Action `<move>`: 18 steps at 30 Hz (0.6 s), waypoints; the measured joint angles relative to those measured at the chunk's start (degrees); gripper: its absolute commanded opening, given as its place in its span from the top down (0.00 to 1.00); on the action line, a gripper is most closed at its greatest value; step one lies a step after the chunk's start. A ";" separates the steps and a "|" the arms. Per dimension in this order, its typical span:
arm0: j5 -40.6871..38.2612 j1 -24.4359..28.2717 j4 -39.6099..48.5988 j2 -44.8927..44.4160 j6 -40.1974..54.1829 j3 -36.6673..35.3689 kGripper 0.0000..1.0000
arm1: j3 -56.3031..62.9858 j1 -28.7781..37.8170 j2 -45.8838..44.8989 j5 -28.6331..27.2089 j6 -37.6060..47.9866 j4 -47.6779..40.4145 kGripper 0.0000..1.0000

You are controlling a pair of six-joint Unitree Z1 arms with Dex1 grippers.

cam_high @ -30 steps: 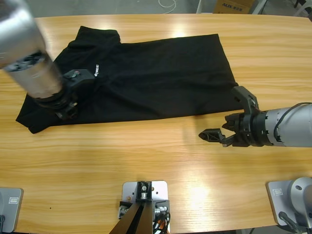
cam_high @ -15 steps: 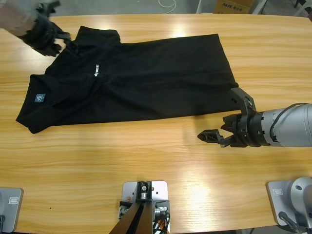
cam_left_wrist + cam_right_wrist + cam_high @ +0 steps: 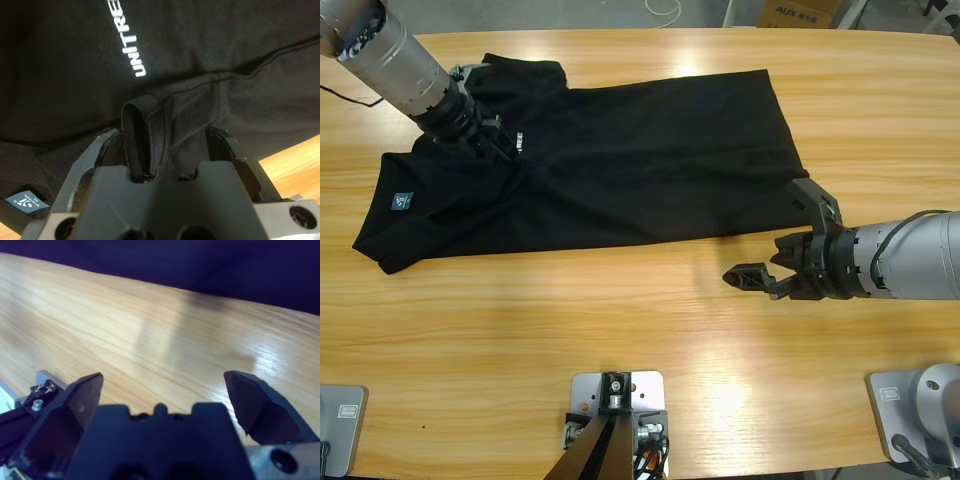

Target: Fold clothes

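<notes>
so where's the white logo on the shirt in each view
High view: logo upper left on the shirt, beside the left gripper.
Left wrist view: logo top centre, above the jaws.
Right wrist view: not in it.
Shared landmark: the teal label.

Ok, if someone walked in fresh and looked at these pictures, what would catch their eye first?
A black shirt spread across the far half of the wooden table. The left pincer is down on it beside the white chest lettering, with a fold of fabric bunched between its jaws. The right pincer is open over bare wood near the shirt's right edge.
</notes>
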 measured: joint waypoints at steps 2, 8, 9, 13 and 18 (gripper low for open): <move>0.01 0.05 0.00 0.54 0.91 0.30 0.34 | 0.01 0.00 0.04 0.00 0.00 0.00 0.00; 0.03 0.31 0.00 1.80 1.61 0.40 0.39 | 0.04 0.00 0.13 0.11 0.05 0.00 0.00; 0.04 0.33 0.00 1.92 1.64 0.41 0.39 | 0.09 0.00 0.13 0.17 0.05 0.00 0.00; 0.04 0.83 -0.27 2.15 1.65 0.42 0.53 | 0.34 0.00 0.13 0.47 0.06 0.00 0.00; 0.02 2.02 -1.24 2.55 1.88 0.42 0.79 | 0.80 0.00 0.13 0.76 0.06 0.00 0.00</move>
